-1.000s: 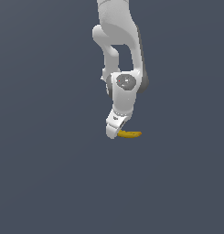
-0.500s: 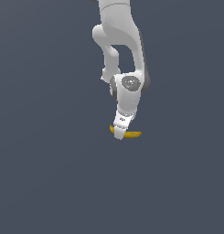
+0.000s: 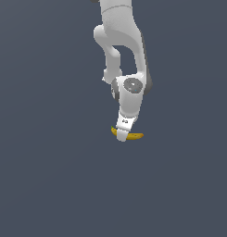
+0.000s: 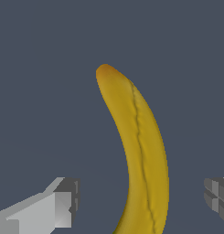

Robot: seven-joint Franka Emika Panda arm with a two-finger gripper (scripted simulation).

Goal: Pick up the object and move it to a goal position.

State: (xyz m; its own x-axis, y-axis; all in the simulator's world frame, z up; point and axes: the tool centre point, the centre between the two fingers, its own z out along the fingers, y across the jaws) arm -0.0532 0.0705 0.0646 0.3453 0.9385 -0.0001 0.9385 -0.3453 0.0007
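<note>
In the wrist view the gripper (image 4: 141, 201) has its fingers (image 4: 58, 205) spread apart, the yellow banana (image 4: 141, 155) between them, untouched. In the exterior view the banana (image 3: 133, 136) lies under the white arm (image 3: 122, 37).

Matt, creased yellow banana (image 4: 143, 155); smooth white plastic-looking arm (image 3: 122, 41).

Your exterior view stands back, facing the arm (image 3: 122, 51); your wrist view looks down close. Both share the banana (image 4: 141, 155).
</note>
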